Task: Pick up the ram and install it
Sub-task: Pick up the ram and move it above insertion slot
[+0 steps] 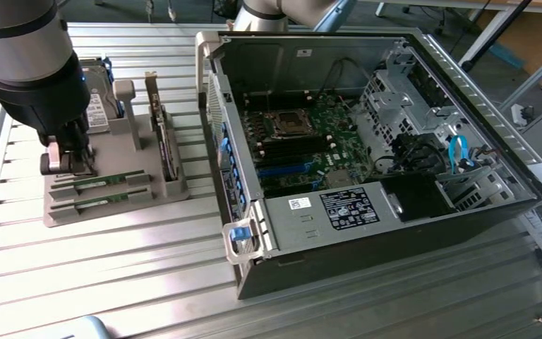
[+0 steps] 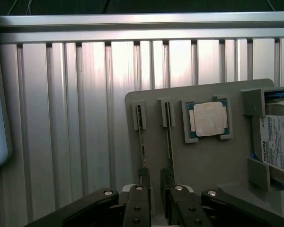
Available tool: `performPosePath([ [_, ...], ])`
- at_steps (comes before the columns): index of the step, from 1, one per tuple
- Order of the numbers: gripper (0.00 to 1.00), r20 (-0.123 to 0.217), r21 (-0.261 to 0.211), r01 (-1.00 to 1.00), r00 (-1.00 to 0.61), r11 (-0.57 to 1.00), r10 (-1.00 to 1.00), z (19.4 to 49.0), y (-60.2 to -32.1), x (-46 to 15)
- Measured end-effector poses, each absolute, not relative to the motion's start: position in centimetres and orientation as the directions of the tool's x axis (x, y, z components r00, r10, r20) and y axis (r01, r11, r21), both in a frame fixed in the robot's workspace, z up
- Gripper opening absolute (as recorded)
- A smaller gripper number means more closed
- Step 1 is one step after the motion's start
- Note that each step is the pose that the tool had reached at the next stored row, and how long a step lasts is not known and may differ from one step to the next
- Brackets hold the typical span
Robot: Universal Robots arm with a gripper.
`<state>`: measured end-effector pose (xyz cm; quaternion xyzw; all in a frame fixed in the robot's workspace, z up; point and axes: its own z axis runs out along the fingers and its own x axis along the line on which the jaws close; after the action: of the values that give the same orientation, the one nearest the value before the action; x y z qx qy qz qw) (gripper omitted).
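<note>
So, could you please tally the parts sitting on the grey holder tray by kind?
RAM sticks: 2
Processor chip: 1
Hard drive: 1
Expansion card: 1
Total: 5

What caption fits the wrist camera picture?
Open gripper close to two ram sticks in a gray holder, beside a processor chip.

Slatted aluminium table [image 1: 130, 275] — carries a grey parts holder [image 1: 92, 214] at the exterior view's left; an open computer case [image 1: 365, 247] lies just beside it.

Exterior high, oblique; wrist close, seemingly downward; shared: tray [image 1: 60, 215] [image 2: 203, 161].
</note>
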<state>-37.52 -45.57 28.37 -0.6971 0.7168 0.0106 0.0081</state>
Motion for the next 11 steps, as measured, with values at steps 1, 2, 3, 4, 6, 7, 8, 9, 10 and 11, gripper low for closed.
performPosePath([
  [1, 0.24, -0.026, 0.004, -1.0, -0.027, 0.027, -0.999, 28.36, -45.57, -37.51],
  [2, 0.24, -0.026, 0.004, -1.0, -0.026, 0.026, -0.999, 28.37, -45.57, -37.47],
  [3, 0.24, -0.026, 0.004, -1.0, -0.026, 0.025, -0.999, 28.38, -45.57, -37.41],
  [4, 0.24, -0.026, 0.004, -1.0, -0.025, 0.025, -0.999, 28.37, -45.57, -37.33],
  [6, 0.24, -0.026, 0.004, -1.0, -0.024, 0.023, -0.999, 28.37, -45.57, -37.13],
  [7, 0.24, -0.026, 0.004, -1.0, -0.023, 0.023, -0.999, 28.37, -45.57, -37.01],
  [8, 0.24, -0.026, 0.004, -1.0, -0.023, 0.023, -0.999, 28.37, -45.57, -36.9],
  [9, 0.24, -0.026, 0.004, -1.0, -0.022, 0.022, -0.999, 28.37, -45.57, -36.67],
  [10, 0.24, -0.026, 0.004, -1.0, -0.022, 0.022, -0.999, 28.37, -45.57, -36.6],
  [11, 0.24, -0.026, 0.004, -1.0, -0.022, 0.022, -0.999, 28.37, -45.57, -36.6],
])
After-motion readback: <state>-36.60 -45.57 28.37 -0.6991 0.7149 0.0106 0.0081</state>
